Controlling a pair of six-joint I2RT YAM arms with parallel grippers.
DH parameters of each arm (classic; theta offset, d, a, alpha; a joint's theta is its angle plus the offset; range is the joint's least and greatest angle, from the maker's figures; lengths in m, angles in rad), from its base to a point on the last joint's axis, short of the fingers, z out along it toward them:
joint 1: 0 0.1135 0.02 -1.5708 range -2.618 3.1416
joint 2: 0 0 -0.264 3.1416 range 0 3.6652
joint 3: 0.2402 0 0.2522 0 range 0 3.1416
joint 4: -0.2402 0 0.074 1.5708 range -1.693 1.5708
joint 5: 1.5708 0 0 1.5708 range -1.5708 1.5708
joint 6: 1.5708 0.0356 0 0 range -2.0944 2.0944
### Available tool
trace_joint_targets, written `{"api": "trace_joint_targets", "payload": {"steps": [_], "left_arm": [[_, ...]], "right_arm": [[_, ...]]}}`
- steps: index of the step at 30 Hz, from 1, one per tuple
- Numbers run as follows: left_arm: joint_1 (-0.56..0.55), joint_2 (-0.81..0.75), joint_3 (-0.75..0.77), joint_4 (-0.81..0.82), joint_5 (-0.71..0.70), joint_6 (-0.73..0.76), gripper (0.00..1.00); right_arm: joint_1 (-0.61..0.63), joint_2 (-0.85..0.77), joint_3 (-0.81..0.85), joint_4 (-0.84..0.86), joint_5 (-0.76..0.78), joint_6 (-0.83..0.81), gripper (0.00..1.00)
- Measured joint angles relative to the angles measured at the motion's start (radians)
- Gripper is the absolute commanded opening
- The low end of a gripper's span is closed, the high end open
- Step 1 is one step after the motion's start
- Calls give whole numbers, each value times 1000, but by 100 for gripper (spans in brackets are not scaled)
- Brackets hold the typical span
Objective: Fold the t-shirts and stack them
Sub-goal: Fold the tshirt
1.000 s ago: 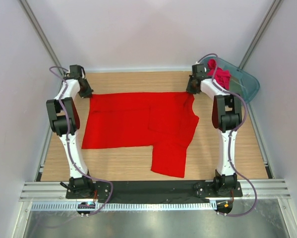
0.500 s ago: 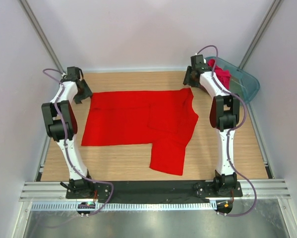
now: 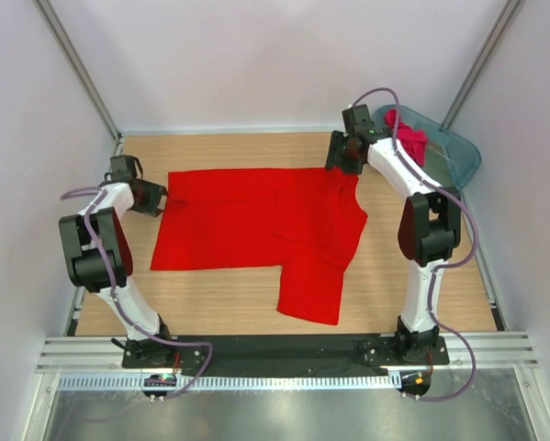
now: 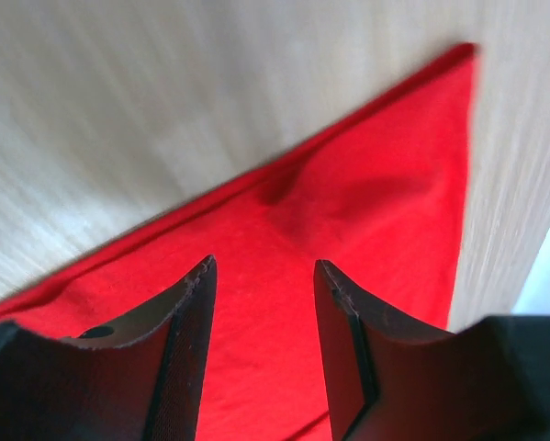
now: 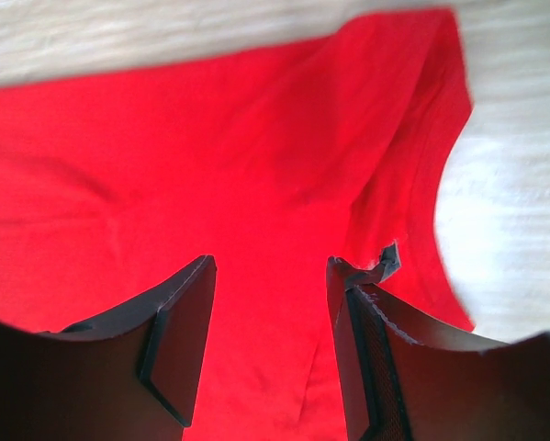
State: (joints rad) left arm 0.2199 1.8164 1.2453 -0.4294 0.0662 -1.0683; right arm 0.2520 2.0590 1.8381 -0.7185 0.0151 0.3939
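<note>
A bright red t-shirt (image 3: pixel 247 225) lies flat on the wooden table (image 3: pixel 256 308), partly folded, one sleeve pointing toward the near edge. My left gripper (image 3: pixel 158 199) hovers at its far-left corner, open, red t-shirt cloth (image 4: pixel 366 211) showing between the fingers (image 4: pixel 187 317). My right gripper (image 3: pixel 337 163) is at the far-right corner by the collar, open too, above the red t-shirt cloth (image 5: pixel 210 156); nothing is pinched. A darker crimson t-shirt (image 3: pixel 405 136) sits bunched in the teal tub.
The translucent teal tub (image 3: pixel 454 152) stands at the far right corner of the table. White walls close in the table on three sides. A black strip and metal rail (image 3: pixel 275 354) run along the near edge by the arm bases.
Both grippers have let go of the shirt's far corners and opened. The left one swung toward the near edge of the table along the shirt's edge; the right one shifted slightly left. The shirt lies still.
</note>
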Motion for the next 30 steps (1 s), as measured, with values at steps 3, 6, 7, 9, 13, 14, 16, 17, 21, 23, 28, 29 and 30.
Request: {"api": "trace_joint_targets", "payload": {"steps": [3, 6, 7, 9, 13, 14, 16, 17, 21, 23, 28, 29, 30], "left_arm": [[2, 5, -79, 47, 15, -164, 46], [0, 7, -98, 87, 14, -268, 45], [-2, 7, -97, 106, 11, -294, 45], [-2, 7, -96, 139, 2, -343, 45], [-2, 8, -96, 169, -7, -419, 44], [-2, 8, -96, 172, -8, -433, 43], [-2, 8, -97, 175, -8, -460, 44], [-2, 8, -97, 175, -9, -473, 44], [-2, 8, -97, 153, -14, -503, 45], [-5, 8, -97, 131, -20, -516, 46], [-25, 8, -98, 88, -24, -552, 44], [-28, 10, -97, 87, -24, -556, 43], [-31, 16, -95, 85, -24, -557, 43]], "right_arm": [[8, -54, -55, -1, -26, 10, 58], [11, -82, -84, 3, -45, 10, 58], [13, -88, -91, 2, -47, 10, 58], [13, -97, -103, 3, -51, 8, 58], [13, -102, -111, 5, -60, 5, 57], [13, -103, -113, 6, -62, 5, 57], [13, -103, -115, 6, -68, 5, 57], [13, -103, -116, 6, -70, 5, 57], [13, -103, -116, 7, -79, 5, 57], [13, -103, -116, 7, -84, 5, 57], [13, -103, -116, 12, -92, 5, 57], [13, -103, -116, 14, -93, 5, 57], [13, -103, -116, 14, -94, 5, 57]]}}
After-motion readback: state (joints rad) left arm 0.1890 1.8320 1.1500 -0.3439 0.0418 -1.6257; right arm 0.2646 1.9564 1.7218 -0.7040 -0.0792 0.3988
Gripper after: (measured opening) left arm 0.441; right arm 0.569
